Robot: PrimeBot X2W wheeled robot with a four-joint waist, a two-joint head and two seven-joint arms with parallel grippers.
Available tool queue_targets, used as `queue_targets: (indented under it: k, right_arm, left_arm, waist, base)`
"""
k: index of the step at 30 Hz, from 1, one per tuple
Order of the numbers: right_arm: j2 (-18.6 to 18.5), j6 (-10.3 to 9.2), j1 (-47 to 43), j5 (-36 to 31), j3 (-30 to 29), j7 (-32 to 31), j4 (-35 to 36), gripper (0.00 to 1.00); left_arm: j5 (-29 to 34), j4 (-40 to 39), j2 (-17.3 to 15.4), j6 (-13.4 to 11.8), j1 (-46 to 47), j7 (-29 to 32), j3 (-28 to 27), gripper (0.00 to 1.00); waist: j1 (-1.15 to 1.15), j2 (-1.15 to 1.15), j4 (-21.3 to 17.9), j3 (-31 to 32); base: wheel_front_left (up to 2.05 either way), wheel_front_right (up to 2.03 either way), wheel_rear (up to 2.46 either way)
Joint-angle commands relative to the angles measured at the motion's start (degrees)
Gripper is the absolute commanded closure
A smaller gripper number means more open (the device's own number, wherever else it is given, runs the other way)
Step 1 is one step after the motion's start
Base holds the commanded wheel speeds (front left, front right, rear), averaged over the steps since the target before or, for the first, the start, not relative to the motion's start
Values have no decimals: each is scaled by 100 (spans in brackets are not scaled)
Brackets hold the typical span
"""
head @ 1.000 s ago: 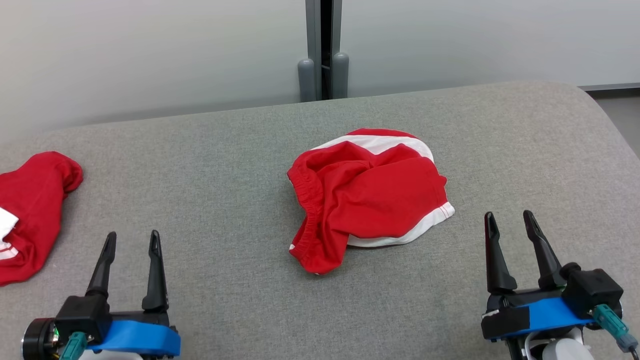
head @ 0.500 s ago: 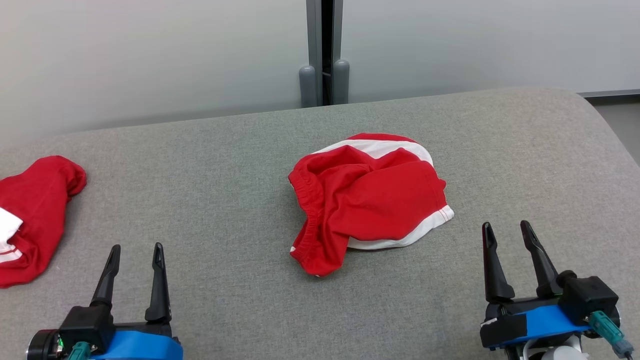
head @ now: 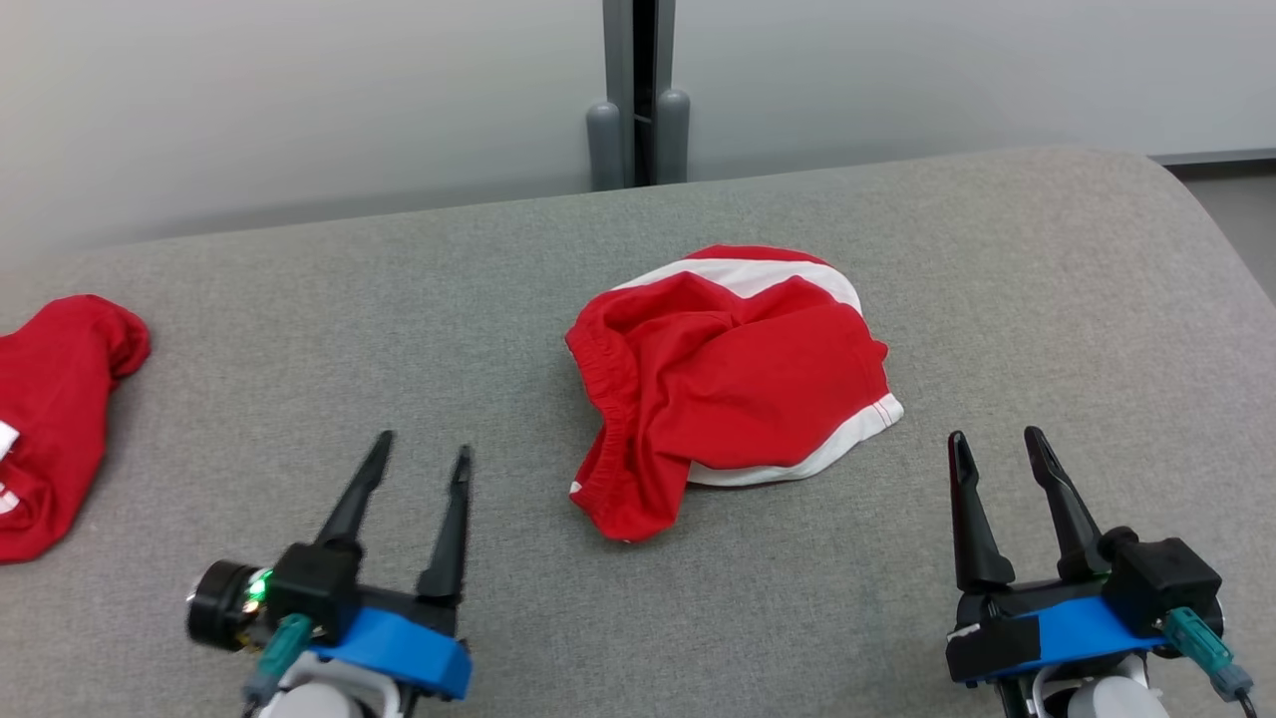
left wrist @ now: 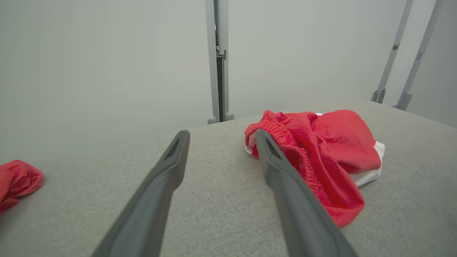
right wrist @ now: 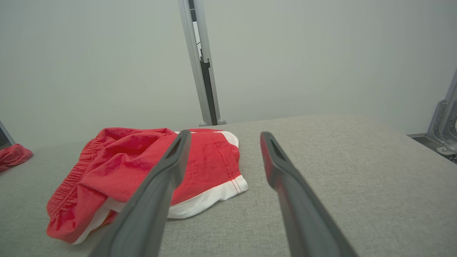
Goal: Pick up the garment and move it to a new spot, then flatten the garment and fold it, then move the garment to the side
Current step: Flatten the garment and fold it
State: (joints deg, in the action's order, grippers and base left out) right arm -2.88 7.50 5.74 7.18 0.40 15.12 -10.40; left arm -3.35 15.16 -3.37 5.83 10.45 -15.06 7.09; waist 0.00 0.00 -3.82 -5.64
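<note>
Crumpled red shorts [head: 733, 384], white-trimmed, lie in middle of grey bench [head: 399, 329], elastic waistband toward left. Nearby, left claw [head: 424, 444] fingers apart, empty, clear of cloth. Opposite, right claw [head: 995, 435] near white hem, fingers apart, empty. Second red garment [head: 55, 399] at bench's far left edge.

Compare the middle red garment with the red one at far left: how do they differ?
The middle garment lies whole in the head view; the left garment is cut by its edge. The middle garment shows a gathered waistband and broad white trim; the left garment, only small white patches. Both are red and crumpled.
</note>
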Motion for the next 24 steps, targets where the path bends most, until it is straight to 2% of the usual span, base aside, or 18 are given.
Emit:
queue_targets:
  k: [1,10,21,22,23,24]
  right_arm:
    - [0,-2,109,30,32,5,8,0]
    - [1,-2,279,78,73,5,18,0]
    - [1,-2,420,115,47,5,59,0]
    - [1,-2,432,115,38,5,57,0]
    - [1,-2,440,113,26,5,59,0]
    - [1,-2,448,112,19,5,64,0]
  left_arm:
    - [46,105,-5,51,158,-17,174,0]
    - [67,942,-41,154,797,-17,1095,0]
    - [-138,2014,-187,170,1313,-17,1662,0]
    - [-177,2098,-187,170,1339,-17,1704,9]
    - [-211,2149,-185,171,1376,-17,1742,74]
    - [-238,2178,-188,171,1424,-17,1773,100]
  waist:
    - [0,0,-57,-67]
    - [0,0,-333,-374]
    - [0,0,-643,-684]
    - [0,0,-657,-696]
    - [0,0,-667,-705]
    - [0,0,-672,-714]
  base:
    - [0,0,0]
    - [0,0,0]
    - [0,0,0]
    - [0,0,0]
    - [0,0,0]
    - [0,0,0]
